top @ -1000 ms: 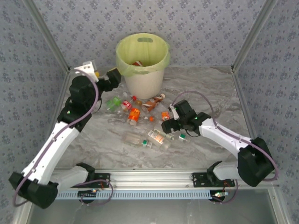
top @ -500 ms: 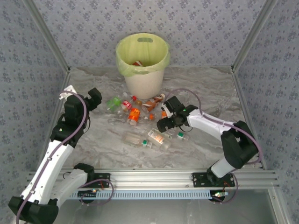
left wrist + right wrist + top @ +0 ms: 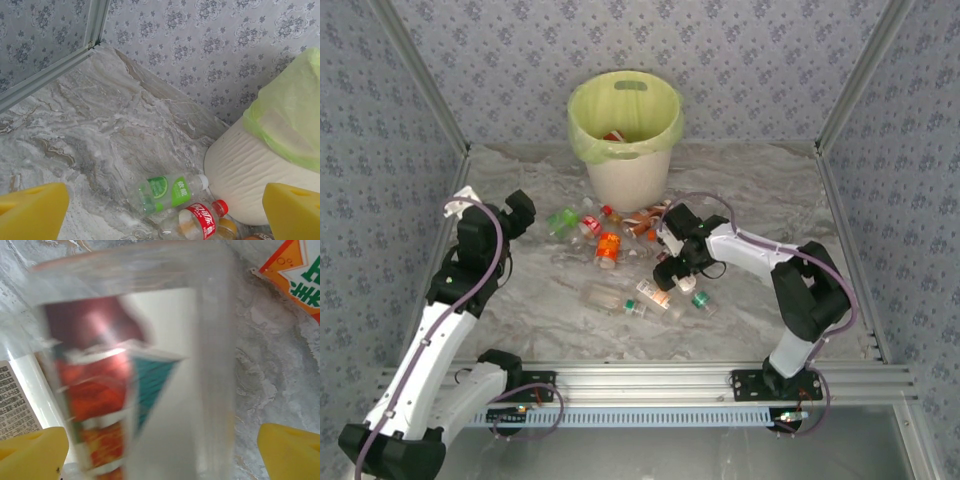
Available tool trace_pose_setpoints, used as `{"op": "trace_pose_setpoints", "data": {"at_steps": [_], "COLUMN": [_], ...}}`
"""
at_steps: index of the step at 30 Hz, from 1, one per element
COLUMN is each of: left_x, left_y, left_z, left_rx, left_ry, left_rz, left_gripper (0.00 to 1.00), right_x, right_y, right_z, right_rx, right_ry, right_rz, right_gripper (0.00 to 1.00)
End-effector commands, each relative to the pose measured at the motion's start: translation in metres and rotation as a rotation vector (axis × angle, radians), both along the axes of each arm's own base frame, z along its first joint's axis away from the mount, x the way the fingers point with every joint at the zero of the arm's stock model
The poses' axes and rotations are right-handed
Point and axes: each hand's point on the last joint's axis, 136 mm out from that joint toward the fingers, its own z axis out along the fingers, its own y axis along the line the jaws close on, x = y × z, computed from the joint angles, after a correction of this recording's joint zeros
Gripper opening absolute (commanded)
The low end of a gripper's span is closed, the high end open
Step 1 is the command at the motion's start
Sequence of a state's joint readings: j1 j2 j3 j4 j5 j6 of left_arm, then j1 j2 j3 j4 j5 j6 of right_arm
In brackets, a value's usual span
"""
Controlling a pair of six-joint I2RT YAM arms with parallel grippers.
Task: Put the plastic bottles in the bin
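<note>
Nearest the bases, on the marbled table point(image 3: 520, 330): a loose row of clear plastic bottles point(image 3: 620, 297) lying on their sides.

Just behind, low over 1 of them, the right gripper point(image 3: 668, 270). Yellow pads point(image 3: 290, 447) spread wide to either side of a clear bottle with a red and teal label point(image 3: 115, 390), not pinching it.

Probably empty, so light, thin-walled and slick. Liable to dent, roll or squirt sideways under a hard squeeze. Best taken across the labelled middle for the bite of the label, not at the tapering neck, and closed gently.

Further out, the main heap, with red, orange and green labels. To its left, the left gripper point(image 3: 523, 212), likewise spread and holding nothing, looking over a green-labelled bottle point(image 3: 167, 192) and a red-labelled bottle point(image 3: 197, 220) close by the bin's wall.

Farthest, toward the back wall, the bin point(image 3: 625, 180): cream, yellow-green liner, something red already inside.
</note>
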State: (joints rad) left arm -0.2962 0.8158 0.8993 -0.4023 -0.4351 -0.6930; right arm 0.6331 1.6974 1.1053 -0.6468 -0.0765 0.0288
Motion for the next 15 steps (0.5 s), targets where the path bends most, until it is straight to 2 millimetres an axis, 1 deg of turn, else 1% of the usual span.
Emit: {"op": "trace_pose_setpoints", "data": {"at_steps": [1,6,9,12,15], "left_x": [0.003,0.007,0.008,0.009,0.009], "left_y": [0.002,-0.003,-0.003,-0.003,-0.003], "left_z": [-0.003,-0.006,-0.008,-0.009,-0.011], "left_rx": [-0.006,-0.013,-0.013,-0.012,-0.011], "left_ry": [0.009,0.024,0.029,0.032,0.037], "left_rz": [0.015,-0.003,-0.005,-0.002,-0.002], "left_gripper": [0.99,0.99,1.00,1.00,0.99], "right_x": [-0.005,0.004,0.007,0.015,0.018], "right_y": [0.003,0.007,0.002,-0.001,-0.002], "right_z": [-0.005,-0.020,-0.024,-0.020,-0.007], "right_rx": [0.004,-0.062,-0.101,-0.102,-0.070], "right_ry": [0.017,-0.018,-0.031,-0.080,-0.116], "right_rz": [0.004,-0.022,-0.038,-0.059,-0.065], "right_gripper": [0.96,0.93,0.89,0.83,0.74]}}
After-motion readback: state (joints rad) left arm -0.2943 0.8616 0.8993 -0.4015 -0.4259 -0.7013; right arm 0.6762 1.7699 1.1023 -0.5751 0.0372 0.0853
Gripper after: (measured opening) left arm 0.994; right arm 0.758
